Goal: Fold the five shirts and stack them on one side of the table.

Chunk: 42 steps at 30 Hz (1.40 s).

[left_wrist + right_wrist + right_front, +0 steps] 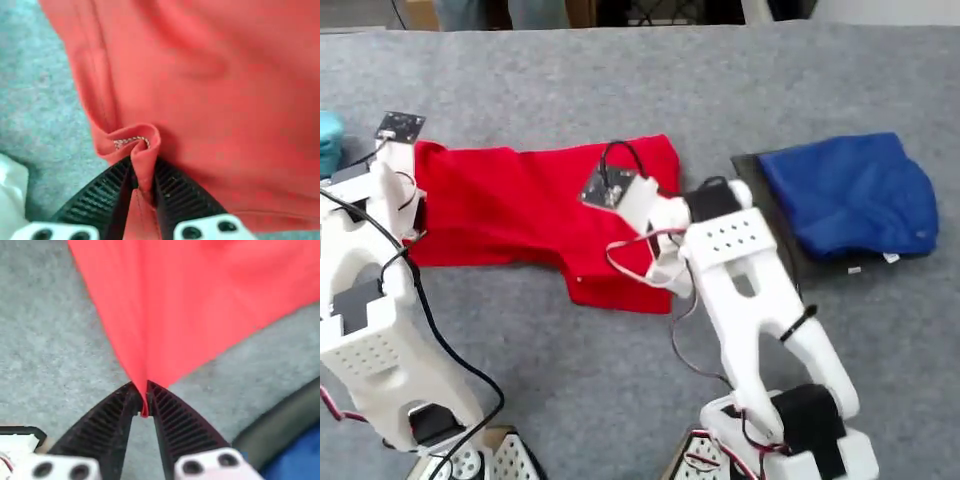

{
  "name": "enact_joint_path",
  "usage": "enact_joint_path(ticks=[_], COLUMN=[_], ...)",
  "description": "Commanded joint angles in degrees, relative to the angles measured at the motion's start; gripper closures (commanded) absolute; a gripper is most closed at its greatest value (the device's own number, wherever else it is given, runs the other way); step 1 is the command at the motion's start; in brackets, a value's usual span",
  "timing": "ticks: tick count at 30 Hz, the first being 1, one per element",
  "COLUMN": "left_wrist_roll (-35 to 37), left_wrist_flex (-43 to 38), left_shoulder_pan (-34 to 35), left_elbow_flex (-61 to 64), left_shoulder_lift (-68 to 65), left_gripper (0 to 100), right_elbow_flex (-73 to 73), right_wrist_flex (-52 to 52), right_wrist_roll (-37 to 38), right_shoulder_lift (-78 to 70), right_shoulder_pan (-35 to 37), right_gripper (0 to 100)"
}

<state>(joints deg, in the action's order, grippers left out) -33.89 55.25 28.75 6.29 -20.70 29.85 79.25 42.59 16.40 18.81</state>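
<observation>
Red shirt (510, 210) on table (620, 80): left end effector (143, 175) pinching its 9 o'clock edge; right end effector (144, 397) pinching near 4 o'clock.

Red shirt (225, 75): matt cloth, smooth fine knit, stitched hem. Table cover (620, 70): grey, felt-like, rough, matt. My left gripper (145, 162) and right gripper (141, 390): black ribbed pads (180, 425), dull, plastic or rubber, I cannot tell which; white plastic bodies, slight sheen. Blue shirt (850, 190): soft matt cloth.
</observation>
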Motion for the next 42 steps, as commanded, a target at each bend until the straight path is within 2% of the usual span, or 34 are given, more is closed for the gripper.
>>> enact_joint_path(ticks=[1,8,23,25,28,31,34,37,39,42], left_wrist_roll=[-4.0,-14.0,-14.7,-14.4,-13.5,-13.5,-13.5,-13.0,-9.8,-3.8], left_wrist_flex=[0.0,9.0,17.4,18.6,21.0,25.3,31.9,37.3,38.2,39.6], left_shoulder_pan=[-0.3,0.7,2.4,2.4,2.9,3.7,5.1,6.5,7.2,7.1], left_elbow_flex=[0.0,-2.7,-6.6,-7.2,-8.7,-13.4,-20.6,-29.5,-35.8,-44.1], left_shoulder_lift=[0.6,0.7,0.9,1.0,1.1,1.1,0.7,0.7,0.7,0.7], left_gripper=[97,97,97,93,83,81,81,82,82,82], right_elbow_flex=[4.4,11.2,13.6,13.6,13.5,12.0,9.0,4.4,-1.0,-9.5], right_wrist_flex=[-3.5,-9.4,-13.1,-13.1,-12.3,-9.6,-5.5,-1.5,0.2,0.6], right_wrist_roll=[0.4,0.4,0.4,0.4,0.4,0.4,3.0,7.3,6.6,3.4], right_shoulder_lift=[2.6,2.6,2.6,2.6,2.9,2.9,2.9,2.9,2.5,2.0], right_shoulder_pan=[0.4,0.4,0.4,0.4,0.4,0.5,0.3,0.0,-1.1,-2.9], right_gripper=[98.4,98.4,98.1,97.2,87.6,75.7,69.2,68.8,70.0,81.9])
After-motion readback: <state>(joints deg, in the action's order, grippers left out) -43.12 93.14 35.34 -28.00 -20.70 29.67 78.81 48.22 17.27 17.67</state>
